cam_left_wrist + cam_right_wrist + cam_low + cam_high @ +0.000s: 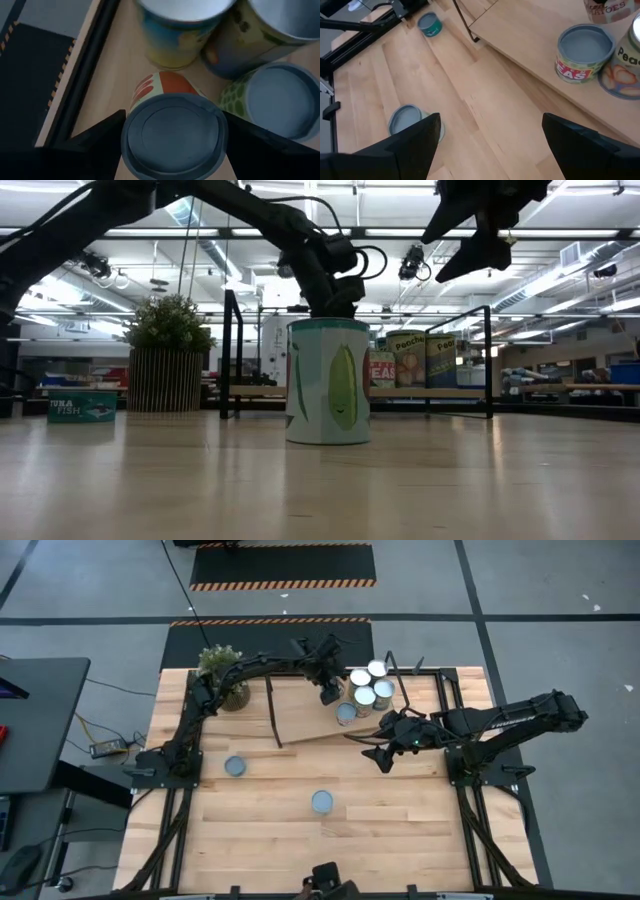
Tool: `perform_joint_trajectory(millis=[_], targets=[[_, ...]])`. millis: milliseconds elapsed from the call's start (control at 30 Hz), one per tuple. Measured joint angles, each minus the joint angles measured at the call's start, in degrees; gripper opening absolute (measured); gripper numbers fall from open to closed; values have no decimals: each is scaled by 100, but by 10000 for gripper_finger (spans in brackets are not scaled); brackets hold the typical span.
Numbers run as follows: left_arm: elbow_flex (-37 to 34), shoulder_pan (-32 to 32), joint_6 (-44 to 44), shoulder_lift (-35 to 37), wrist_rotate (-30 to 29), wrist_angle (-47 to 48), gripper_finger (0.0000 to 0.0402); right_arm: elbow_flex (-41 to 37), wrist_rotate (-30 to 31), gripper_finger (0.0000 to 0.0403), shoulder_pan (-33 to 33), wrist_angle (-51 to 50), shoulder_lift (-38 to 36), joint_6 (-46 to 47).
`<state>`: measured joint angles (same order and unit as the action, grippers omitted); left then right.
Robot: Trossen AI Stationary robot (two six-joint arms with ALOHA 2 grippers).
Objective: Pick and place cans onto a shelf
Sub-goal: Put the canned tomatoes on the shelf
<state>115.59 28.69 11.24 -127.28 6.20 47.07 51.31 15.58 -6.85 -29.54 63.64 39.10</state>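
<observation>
- We have our left gripper (331, 695) over the shelf (305, 710), its fingers (90, 145) spread to either side of a red-and-white can (172, 132). We cannot tell whether they press its sides, so we call the claw apart around the can, not clamped.
- That can stands upright on the plywood, with five more shelf cans (372, 682) packed just beyond the claw; we judge it goes here to close up the group.
- Our right gripper (383, 752) hangs released and empty above the tabletop, just off the shelf's near edge, likely waiting for the next pick.
- Below and ahead of that claw stands the green-pod-label can (322, 802); the flat tuna can (235, 767) lies farther off, toward the potted plant (222, 670).
- Only two cans show off the shelf, so we judge two loose ones remain to be shelved.
</observation>
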Motion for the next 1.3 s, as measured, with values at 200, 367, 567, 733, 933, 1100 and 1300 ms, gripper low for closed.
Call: perform_joint_trajectory(millis=[200,367,567,733,933,1100,1300], targets=[[-2,-113,295,-126,-111,-125,308,0,-27,356,-2,-20,-1,41],[-7,-129,389,-201,-126,-281,310,0,-29,356,-2,-18,0,84],[-9,-129,357,-208,-125,-219,312,0,-28,356,0,15,-1,118],[-9,-132,438,-207,-128,-248,314,0,-29,356,0,35,-2,128],[-9,-160,778,-207,-210,-280,314,0,-27,356,0,37,-2,170],[-9,-164,731,-206,-210,-271,316,0,-27,356,0,35,-2,241],[-9,-195,657,-206,-392,-256,316,0,-27,356,0,35,-2,298]])
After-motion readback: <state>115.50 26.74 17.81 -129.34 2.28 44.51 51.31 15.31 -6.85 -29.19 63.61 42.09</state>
